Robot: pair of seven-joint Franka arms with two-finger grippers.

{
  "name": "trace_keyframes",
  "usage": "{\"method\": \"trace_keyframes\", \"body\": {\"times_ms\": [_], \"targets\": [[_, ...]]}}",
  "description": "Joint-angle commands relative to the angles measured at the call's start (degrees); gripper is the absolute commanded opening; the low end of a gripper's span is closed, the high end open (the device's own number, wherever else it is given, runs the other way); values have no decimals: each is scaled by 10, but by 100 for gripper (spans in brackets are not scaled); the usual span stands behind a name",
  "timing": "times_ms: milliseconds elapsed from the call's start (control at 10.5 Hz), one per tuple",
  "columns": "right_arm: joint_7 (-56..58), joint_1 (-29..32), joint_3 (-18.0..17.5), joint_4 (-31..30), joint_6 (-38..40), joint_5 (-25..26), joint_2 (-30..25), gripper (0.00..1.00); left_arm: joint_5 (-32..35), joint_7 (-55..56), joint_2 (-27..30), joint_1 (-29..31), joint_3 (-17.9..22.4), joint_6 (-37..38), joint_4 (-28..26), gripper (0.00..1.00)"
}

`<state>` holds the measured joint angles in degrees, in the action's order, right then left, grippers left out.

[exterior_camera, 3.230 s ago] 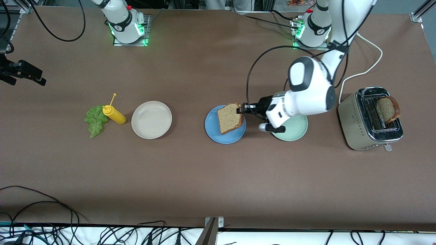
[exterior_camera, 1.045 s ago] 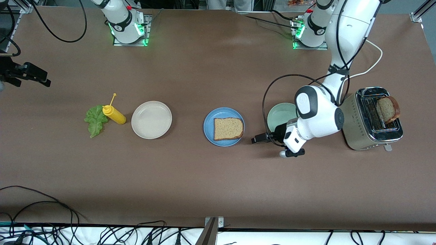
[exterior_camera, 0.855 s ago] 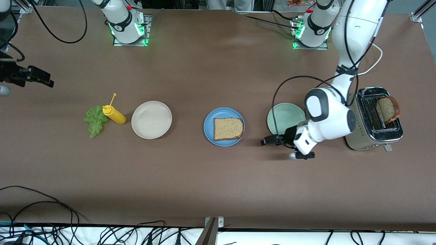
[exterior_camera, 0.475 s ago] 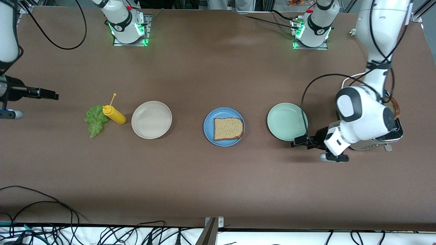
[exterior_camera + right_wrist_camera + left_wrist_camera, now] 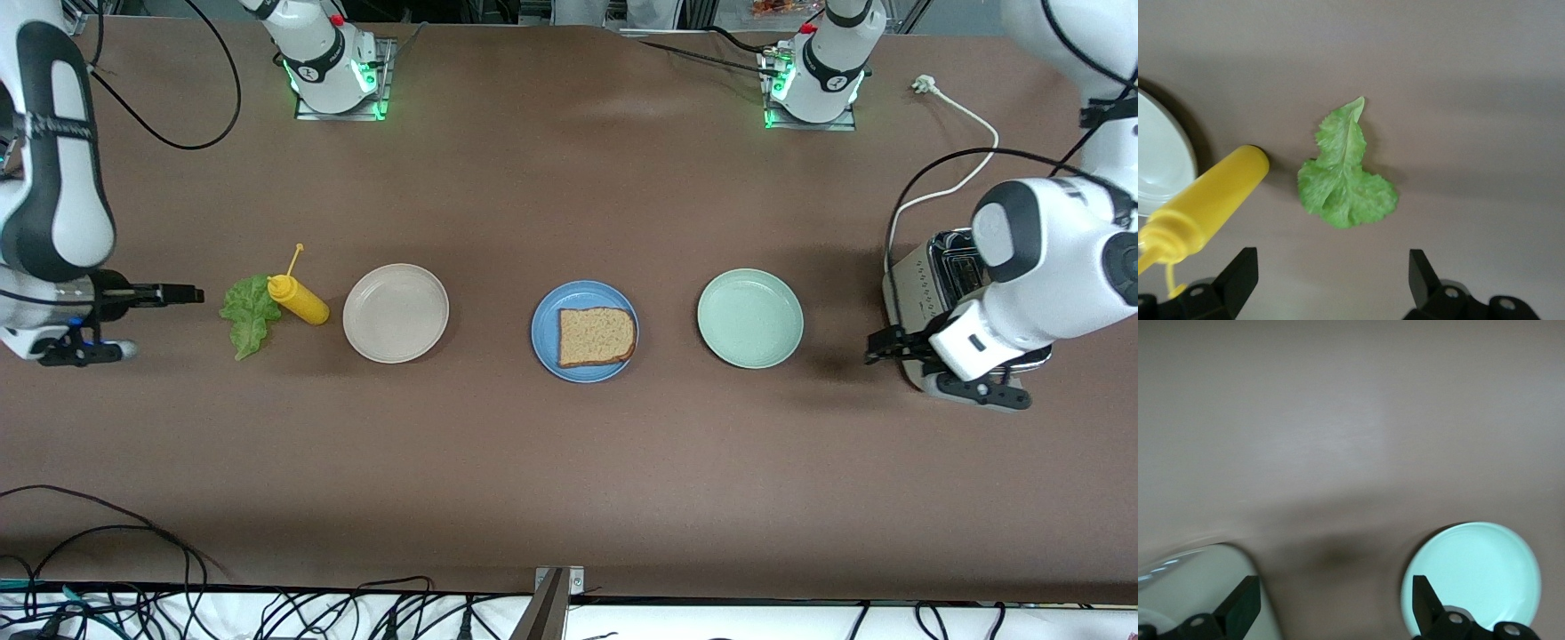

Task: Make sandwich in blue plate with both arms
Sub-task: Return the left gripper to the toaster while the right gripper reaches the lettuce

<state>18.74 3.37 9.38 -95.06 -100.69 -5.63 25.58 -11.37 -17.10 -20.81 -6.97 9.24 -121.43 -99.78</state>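
Note:
One slice of brown bread [image 5: 597,336] lies flat on the blue plate [image 5: 544,329] in the middle of the table. A ruffled green lettuce leaf [image 5: 249,313] [image 5: 1345,177] lies on the table toward the right arm's end, beside a yellow bottle [image 5: 298,300]. My right gripper [image 5: 191,293] [image 5: 1331,273] is open and empty, just short of the leaf. My left gripper [image 5: 878,349] [image 5: 1333,600] is open and empty over the table between the mint plate [image 5: 749,318] [image 5: 1478,577] and the toaster [image 5: 916,276]. The left arm covers most of the toaster's top.
A beige-white plate [image 5: 396,313] [image 5: 1158,160] stands between the yellow bottle [image 5: 1205,203] and the blue plate. The toaster's white cord [image 5: 956,182] runs toward the left arm's base. Cables hang along the table's edge nearest the camera.
The left gripper let go of the bread on the blue plate and drew away past the mint plate to the toaster. The right arm came in and its gripper moved up to the lettuce.

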Motion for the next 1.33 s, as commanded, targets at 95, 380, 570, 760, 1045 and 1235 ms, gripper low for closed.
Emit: {"method": "trace_keyframes", "body": {"times_ms": [95,380,570,760,1045,1235], "targets": [[117,8,-1,15,-56,-11,75,100,31,-99,38,-2,48,15,-19,100],[154,8,-4,15,-107,-11,133,100,77,-103,61,13,61,78,-24,100],[158,6,-8,15,-104,-14,141,94,79,-107,72,15,63,85,-17,100],[154,6,-15,15,-94,-26,148,47,79,-90,88,15,61,118,-12,100],[154,8,-14,15,-81,-26,154,0,135,-5,117,13,27,138,2,100],[155,8,-14,21,-78,-25,154,0,166,84,135,18,-19,172,2,100]]}}
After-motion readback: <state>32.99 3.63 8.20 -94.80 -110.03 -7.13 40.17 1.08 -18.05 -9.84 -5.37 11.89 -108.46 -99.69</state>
